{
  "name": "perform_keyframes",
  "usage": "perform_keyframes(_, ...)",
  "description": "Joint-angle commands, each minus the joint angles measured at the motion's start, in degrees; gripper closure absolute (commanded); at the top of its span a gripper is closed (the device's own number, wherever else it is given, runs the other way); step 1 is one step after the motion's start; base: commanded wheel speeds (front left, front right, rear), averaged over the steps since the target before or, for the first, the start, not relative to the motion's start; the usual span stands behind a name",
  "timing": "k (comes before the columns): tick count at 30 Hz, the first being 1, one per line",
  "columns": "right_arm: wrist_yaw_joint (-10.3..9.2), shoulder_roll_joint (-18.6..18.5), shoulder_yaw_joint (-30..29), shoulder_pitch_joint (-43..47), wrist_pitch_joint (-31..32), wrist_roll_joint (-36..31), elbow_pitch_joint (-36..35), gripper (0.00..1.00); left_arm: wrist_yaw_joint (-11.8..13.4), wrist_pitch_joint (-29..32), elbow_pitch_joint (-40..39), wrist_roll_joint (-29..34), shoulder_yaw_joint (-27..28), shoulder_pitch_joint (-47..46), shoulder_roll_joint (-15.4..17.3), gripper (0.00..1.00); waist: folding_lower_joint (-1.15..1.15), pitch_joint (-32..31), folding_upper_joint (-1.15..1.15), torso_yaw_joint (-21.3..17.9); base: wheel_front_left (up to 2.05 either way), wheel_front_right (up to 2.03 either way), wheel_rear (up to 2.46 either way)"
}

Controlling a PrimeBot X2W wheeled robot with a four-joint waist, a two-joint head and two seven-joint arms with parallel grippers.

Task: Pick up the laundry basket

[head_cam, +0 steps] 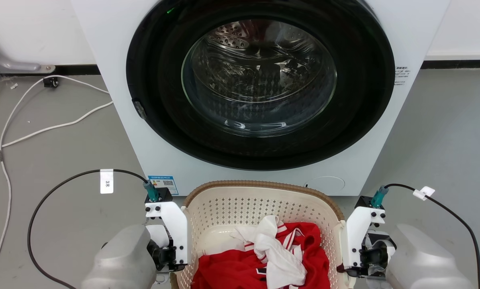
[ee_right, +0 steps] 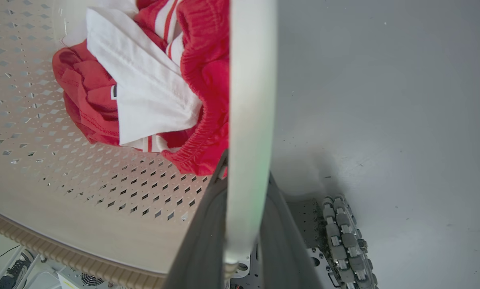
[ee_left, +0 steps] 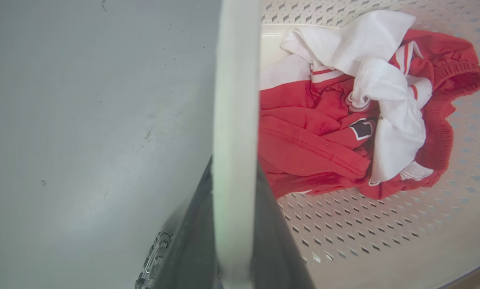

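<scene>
The laundry basket [head_cam: 260, 200], cream perforated plastic with a brown woven-look rim, stands low in the head view just in front of the washer. Red and white clothes [head_cam: 264, 257] lie inside it. My left gripper [head_cam: 174, 263] is at its left side and my right gripper [head_cam: 354, 267] at its right side. In the left wrist view the white side handle [ee_left: 235, 100] runs between my left gripper's [ee_left: 235, 224] dark fingers. The right wrist view shows the other handle [ee_right: 250, 80] held the same way in my right gripper [ee_right: 244, 216]. Whether the basket rests on the floor cannot be told.
A white front-loading washer [head_cam: 115, 100] with its round glass door [head_cam: 260, 76] shut rises directly behind the basket. White cables [head_cam: 43, 128] and a black cable [head_cam: 39, 208] trail over the grey floor at the left. A wheel of my base [ee_right: 344, 237] lies under the right arm.
</scene>
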Motion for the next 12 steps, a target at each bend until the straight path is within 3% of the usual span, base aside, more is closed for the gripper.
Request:
perform_keyframes(1,0.96,1.9,-0.2,0.2,0.2,0.1,-0.8,1.0,-0.6,-0.2,-0.7,-0.5,0.0,-0.3,-1.4,1.0,0.0,0.0,0.0,0.0,0.0,0.0,0.0)
perform_keyframes(12,0.96,2.0,-0.7,-0.4,0.3,-0.4,-0.8,1.0,-0.6,-0.1,-0.5,-1.0,-0.5,-0.3,-1.6,1.0,0.0,-0.1,0.0,0.0,0.0,0.0,0.0)
